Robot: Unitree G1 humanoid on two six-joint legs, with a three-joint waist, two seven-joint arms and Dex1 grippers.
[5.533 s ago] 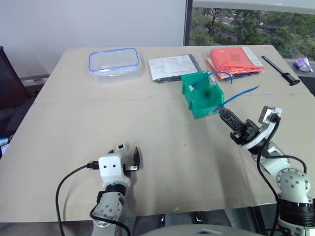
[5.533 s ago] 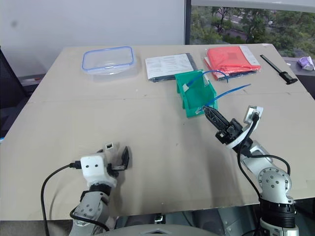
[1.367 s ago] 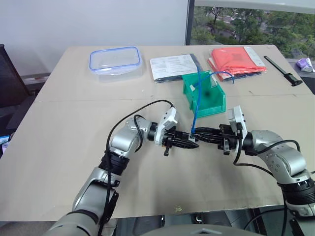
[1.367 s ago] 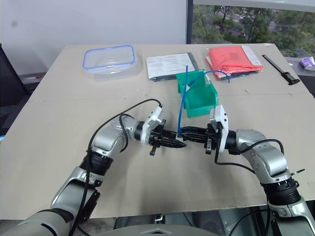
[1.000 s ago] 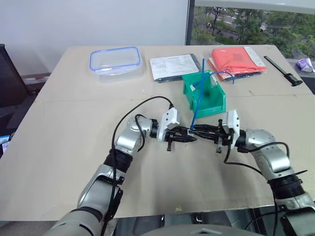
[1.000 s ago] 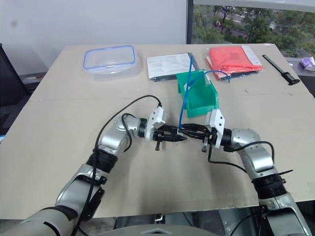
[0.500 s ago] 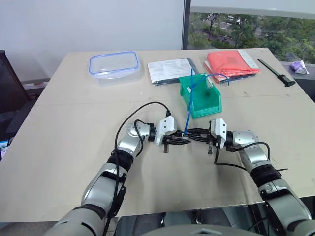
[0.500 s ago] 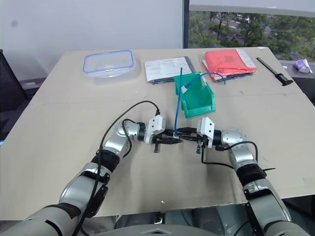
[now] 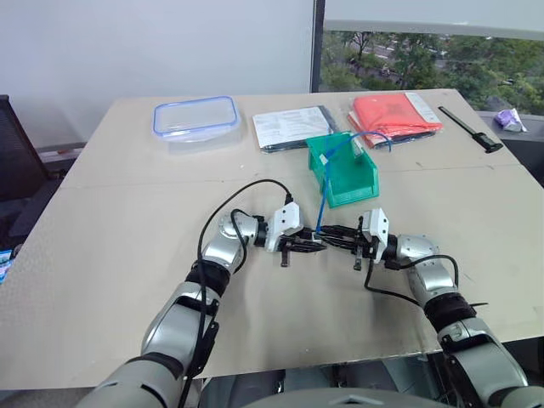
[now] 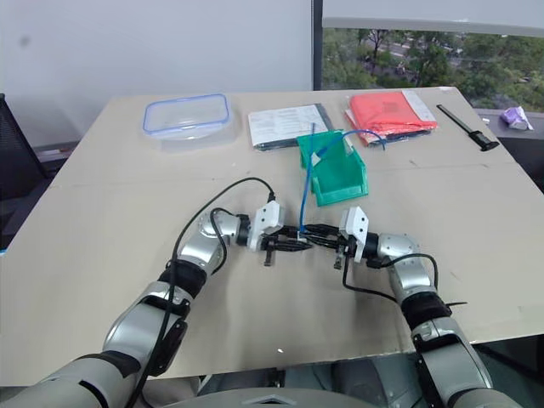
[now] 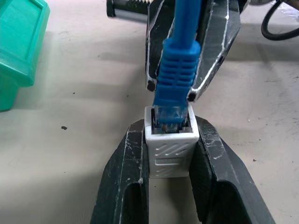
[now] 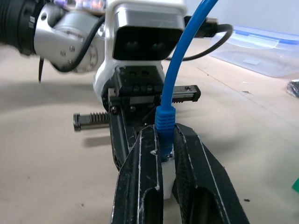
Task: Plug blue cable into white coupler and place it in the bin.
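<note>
Both grippers meet tip to tip low over the table, just in front of the green bin (image 9: 353,185). My left gripper (image 11: 169,135) is shut on the white coupler (image 11: 170,148), a small ribbed cube held between its fingers. My right gripper (image 12: 167,133) is shut on the blue cable (image 11: 176,60) just behind its plug. The plug sits in the coupler's socket. From there the cable (image 9: 321,204) rises and arcs back over the bin.
A second blue cable (image 9: 374,136) loops at the bin's back rim. Along the far side of the table lie a clear container with a blue rim (image 9: 197,119), papers (image 9: 293,127), a red folder (image 9: 393,110) and a black tool (image 9: 463,127).
The grippers, far apart several seconds ago, have come together with cable end and coupler joined. Over the last second both hands stayed nearly still, and the camera tilted.
</note>
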